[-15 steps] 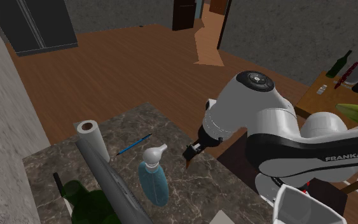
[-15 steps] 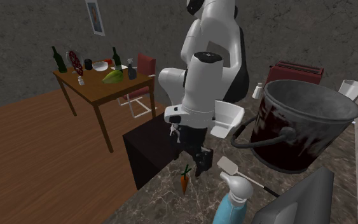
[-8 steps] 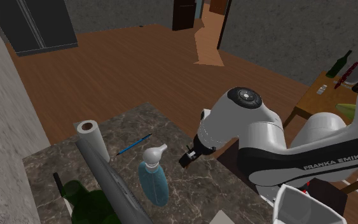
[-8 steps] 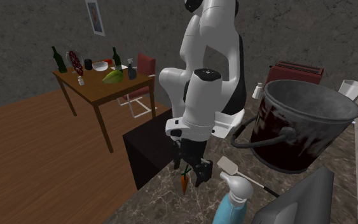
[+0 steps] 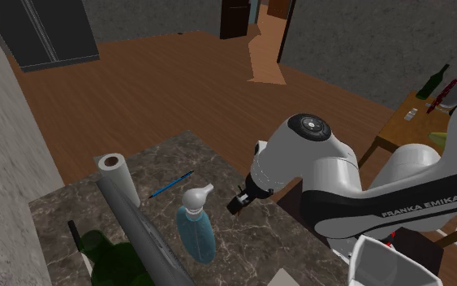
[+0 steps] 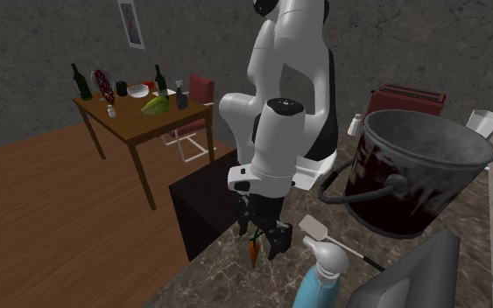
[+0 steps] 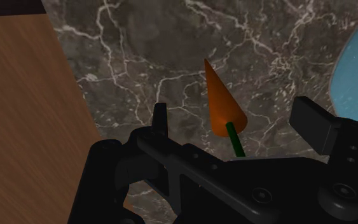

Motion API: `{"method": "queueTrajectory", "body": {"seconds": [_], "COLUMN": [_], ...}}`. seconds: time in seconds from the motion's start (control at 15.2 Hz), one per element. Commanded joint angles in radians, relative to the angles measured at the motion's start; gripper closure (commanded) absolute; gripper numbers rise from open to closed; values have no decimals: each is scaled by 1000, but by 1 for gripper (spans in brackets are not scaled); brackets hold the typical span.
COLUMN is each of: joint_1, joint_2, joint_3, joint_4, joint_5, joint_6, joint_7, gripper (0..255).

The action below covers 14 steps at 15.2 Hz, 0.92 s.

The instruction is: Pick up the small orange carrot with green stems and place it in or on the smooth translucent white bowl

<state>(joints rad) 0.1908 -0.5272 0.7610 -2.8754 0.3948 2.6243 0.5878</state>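
A small orange carrot (image 7: 220, 102) with a green stem lies flat on the dark marble counter (image 7: 171, 57). My gripper (image 7: 237, 121) is open and low over it; the stem end lies between the fingertips (image 7: 160, 118) without touching either. From the second exterior view the carrot (image 6: 253, 252) lies near the counter's edge, directly under the gripper (image 6: 263, 240). In the shoulder view the gripper (image 5: 239, 203) hangs just above the counter. The white bowl (image 6: 317, 171) sits behind the arm, partly hidden, and the bowl (image 5: 389, 264) also shows at the shoulder view's lower right.
A blue spray bottle (image 5: 196, 227) lies close beside the gripper. A paper towel roll (image 5: 125, 195), a blue pen (image 5: 170, 186) and a green bottle (image 5: 105, 256) lie further off. A dark bucket (image 6: 411, 171) and a white spatula (image 6: 319, 229) stand near the bowl. The counter edge (image 7: 75, 108) drops to wood floor.
The arm has come down and brought the gripper from above and beside the carrot to low over it, with the stem end between the open fingers. Little movement in the last half second.
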Motion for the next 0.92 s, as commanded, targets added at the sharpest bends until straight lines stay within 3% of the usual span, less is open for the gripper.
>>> {"method": "queueTrajectory", "body": {"seconds": [0.0,0.59,0.86], "joint_1": [0,0,21], "joint_2": [0,0,-63], "joint_3": [0,0,-38], "joint_4": [0,0,20], "joint_5": [0,0,1], "joint_6": [0,0,-83], "joint_7": [0,0,-13], "gripper": [255,255,255]}}
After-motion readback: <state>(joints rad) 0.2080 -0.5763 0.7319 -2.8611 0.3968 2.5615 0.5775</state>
